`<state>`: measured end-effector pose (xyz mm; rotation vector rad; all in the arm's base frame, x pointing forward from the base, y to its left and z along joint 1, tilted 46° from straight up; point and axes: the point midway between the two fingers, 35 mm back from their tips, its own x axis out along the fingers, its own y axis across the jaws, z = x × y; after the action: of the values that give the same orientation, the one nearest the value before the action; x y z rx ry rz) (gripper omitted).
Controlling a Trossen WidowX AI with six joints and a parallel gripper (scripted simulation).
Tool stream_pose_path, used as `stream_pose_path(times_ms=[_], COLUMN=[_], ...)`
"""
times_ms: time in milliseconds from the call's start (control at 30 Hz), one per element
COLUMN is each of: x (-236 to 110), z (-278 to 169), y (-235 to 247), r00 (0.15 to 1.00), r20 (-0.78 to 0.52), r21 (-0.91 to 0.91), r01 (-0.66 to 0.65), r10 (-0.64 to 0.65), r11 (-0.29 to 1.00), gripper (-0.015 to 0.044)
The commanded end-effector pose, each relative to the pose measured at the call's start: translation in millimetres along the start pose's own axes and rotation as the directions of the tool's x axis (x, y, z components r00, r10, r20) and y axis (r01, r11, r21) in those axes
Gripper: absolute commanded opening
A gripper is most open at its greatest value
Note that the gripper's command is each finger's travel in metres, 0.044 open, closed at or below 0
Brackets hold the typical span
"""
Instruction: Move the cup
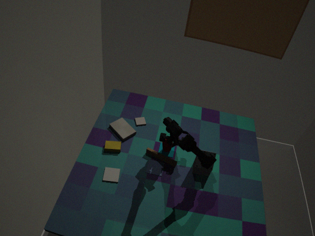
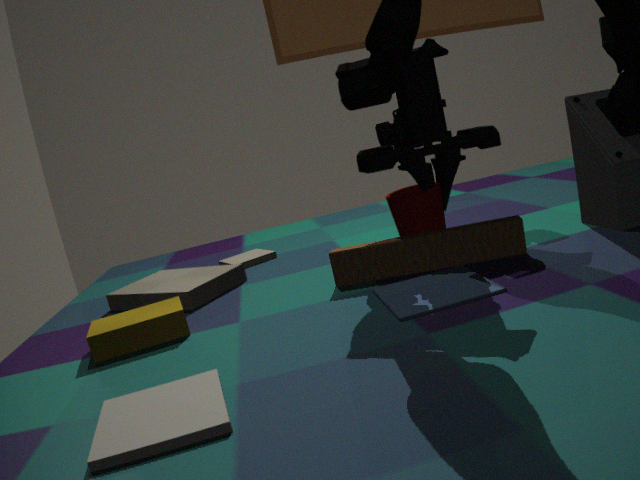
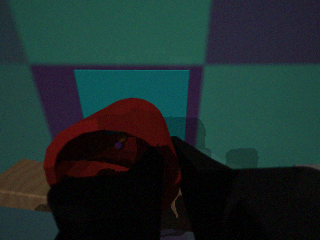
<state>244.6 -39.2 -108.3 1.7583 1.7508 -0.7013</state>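
Observation:
My gripper point(image 1: 166, 140) point(image 2: 436, 181) point(image 3: 166, 141) is shut on the rim of the red cup point(image 1: 167, 146) point(image 2: 416, 210) point(image 3: 125, 131). The cup is upright and low over the teal pad point(image 1: 172, 153) point(image 3: 132, 90), just behind a wooden bar point(image 1: 160, 157) point(image 2: 429, 251) point(image 3: 17, 186). The bar hides the cup's bottom in the exterior view, so I cannot tell whether it touches the pad. A small purple marble point(image 3: 118, 145) shows inside the cup. A dark grey pad point(image 1: 153, 170) point(image 2: 439, 291) lies flat on the near side of the bar, in shadow.
A large white slab point(image 1: 122, 128) point(image 2: 170, 286), a small white tile point(image 1: 140, 121) point(image 2: 249, 256), a yellow block point(image 1: 112, 146) point(image 2: 136, 328) and another white tile point(image 1: 111, 174) point(image 2: 157, 413) lie to the left. The arm's base point(image 1: 203, 164) point(image 2: 599, 160) stands to the right.

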Motion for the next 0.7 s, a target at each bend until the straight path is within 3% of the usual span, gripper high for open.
stream_pose_path(times_ms=[0,567,667], x=[7.4,4.7,4.7], z=[-1.8,-0.6,-0.6], y=[-3.4,-1.6,-1.6], r00=[1.000,1.000,1.000], r20=[-0.011,-0.003,-0.003], r21=[0.011,0.002,0.002], r01=[0.007,0.004,0.004], r10=[-0.007,-0.004,-0.004], r11=[1.000,1.000,1.000], gripper=[0.0000,0.0000,0.0079])
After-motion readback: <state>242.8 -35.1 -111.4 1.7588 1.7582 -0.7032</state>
